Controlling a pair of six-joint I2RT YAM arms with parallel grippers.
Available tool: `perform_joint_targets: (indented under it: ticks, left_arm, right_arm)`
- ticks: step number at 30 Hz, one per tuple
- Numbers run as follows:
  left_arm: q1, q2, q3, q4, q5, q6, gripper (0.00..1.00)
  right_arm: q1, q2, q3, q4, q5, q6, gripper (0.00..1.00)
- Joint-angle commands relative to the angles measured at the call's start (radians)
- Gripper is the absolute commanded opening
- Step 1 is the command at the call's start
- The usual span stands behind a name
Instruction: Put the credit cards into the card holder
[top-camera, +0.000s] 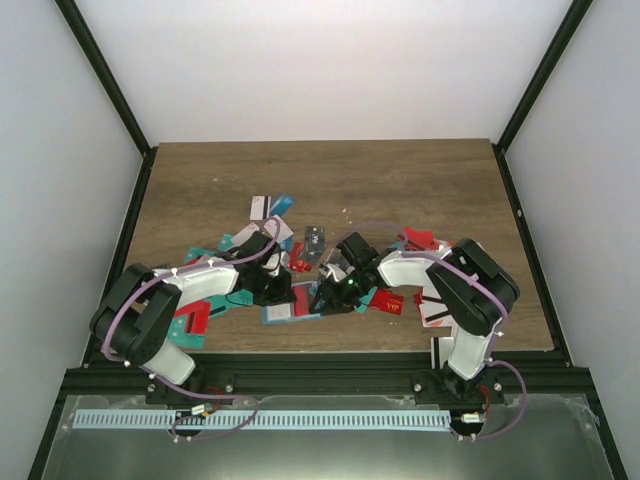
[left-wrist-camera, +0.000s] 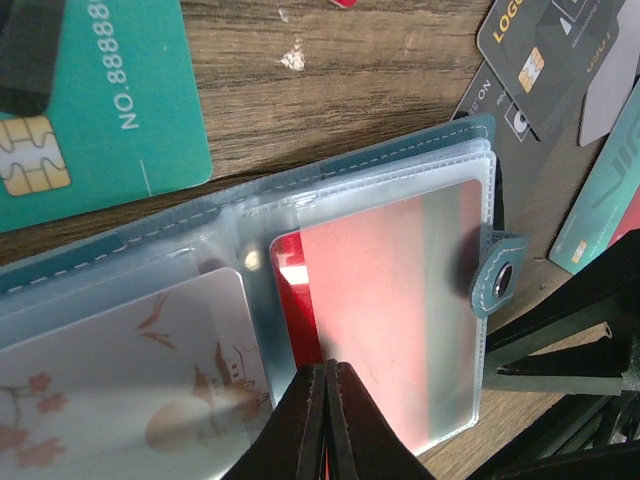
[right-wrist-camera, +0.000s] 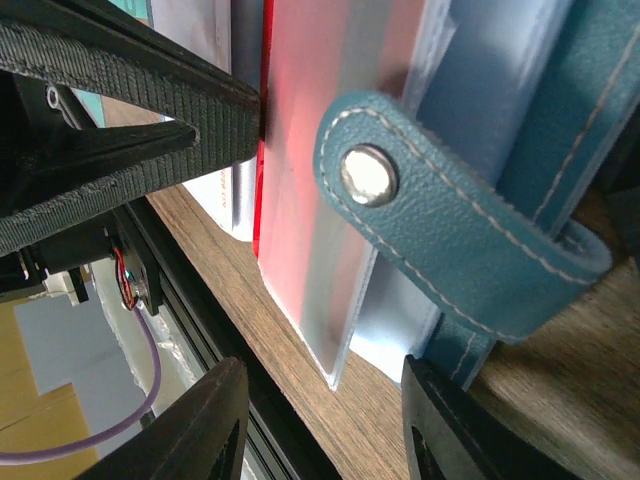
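Close to the near edge of the worktop (top-camera: 400, 170), the two arms lean inward and meet over the card holder (top-camera: 285, 313), which lies open just left of centre, between the two wrists.

The left end effector (left-wrist-camera: 325, 400) is clenched, its fingers pressed flat together. The tips rest on the near edge of a clear sleeve of the card holder, right where a red card (left-wrist-camera: 380, 290) sits inside that sleeve. Whether they pinch the card or only press on it cannot be told. In the sleeve to the left lies a white card (left-wrist-camera: 130, 370) printed with blossoms.

The right end effector (right-wrist-camera: 322, 370) is released. Its fingers stand apart on either side of the near corner of the sleeves, with a gap showing on the left side. Just beyond them the clasp tab (right-wrist-camera: 440, 230) curls over the holder's teal cover, its metal snap stud (right-wrist-camera: 368, 175) unfastened and facing up.

Farther out, loose credit cards (top-camera: 262, 207) lie scattered across the middle of the worktop. A teal-green card (left-wrist-camera: 110, 90) with a gold chip lies just past the holder on the left. A dark grey card (left-wrist-camera: 540, 50) lies past it on the right, overlapping others. More red cards lie beside each arm, and white and teal ones lie farthest away, left of centre.
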Motion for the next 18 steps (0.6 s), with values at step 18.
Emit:
perform_joint_targets:
  ticks: [18]
  left_arm:
    - [-0.012,0.005,-0.02,0.04,-0.005,0.002,0.04]
  right_arm:
    - [-0.003,-0.036,0.057,-0.058,0.014,-0.032,0.41]
